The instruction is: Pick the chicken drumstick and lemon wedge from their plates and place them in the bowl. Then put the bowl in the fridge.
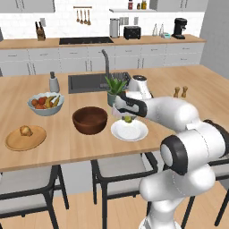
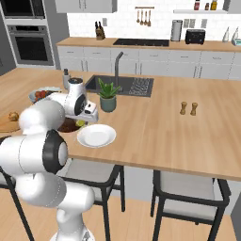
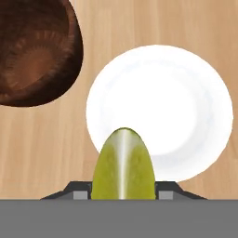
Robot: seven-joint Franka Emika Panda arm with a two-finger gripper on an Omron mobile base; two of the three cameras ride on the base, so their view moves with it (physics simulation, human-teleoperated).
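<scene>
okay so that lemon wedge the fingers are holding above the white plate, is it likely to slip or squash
The lemon wedge looks glossy and tapered, so it may slip. It seems small, probably light. Being pinched at its wide end between the fingers, it could pivot; whether it squashes can't be told.

A wooden island (image 1: 67,147) is set with a dark sink (image 1: 89,82), within which a tall faucet (image 1: 106,60) is seen. Beyond the sink, grey cabinets (image 1: 89,60) under a wooden counter (image 1: 27,43) are backed by a white tiled wall (image 1: 58,20), with a black cooktop (image 1: 86,40) inset. Dark chairs (image 1: 120,179) are tucked beneath the island on a wood floor (image 2: 141,226).
</scene>
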